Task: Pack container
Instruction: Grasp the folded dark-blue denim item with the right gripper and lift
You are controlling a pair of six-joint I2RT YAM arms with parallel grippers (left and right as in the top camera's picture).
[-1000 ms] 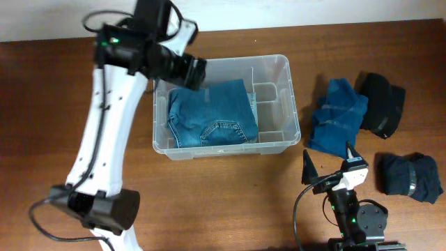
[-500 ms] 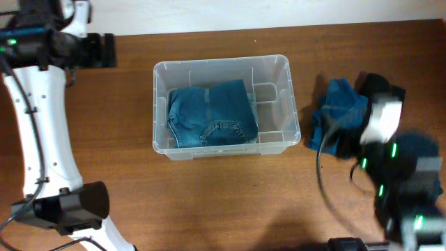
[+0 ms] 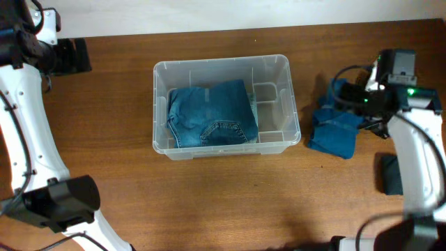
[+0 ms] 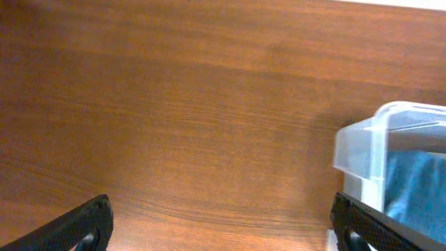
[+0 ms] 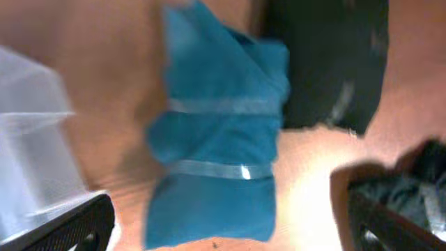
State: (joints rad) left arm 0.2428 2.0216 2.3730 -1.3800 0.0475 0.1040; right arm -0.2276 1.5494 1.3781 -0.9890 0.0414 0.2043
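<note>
Container (image 3: 221,63) at tabletop (image 3: 209,202) centre, long axis left-right, jeans (image 3: 212,115) inside. Right end effector (image 5: 230,226), wide and empty, over blue garment (image 3: 334,132) near right edge; container to its left. Left end effector (image 4: 223,223) wide, far-left corner.

clear container (image 3: 286,70), blue jeans (image 3: 210,115), brown table (image 3: 209,202)

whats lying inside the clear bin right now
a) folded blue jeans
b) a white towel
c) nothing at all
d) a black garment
a, since the overhead view shows folded blue jeans lying in the left part of the container, back pocket facing up.
</note>
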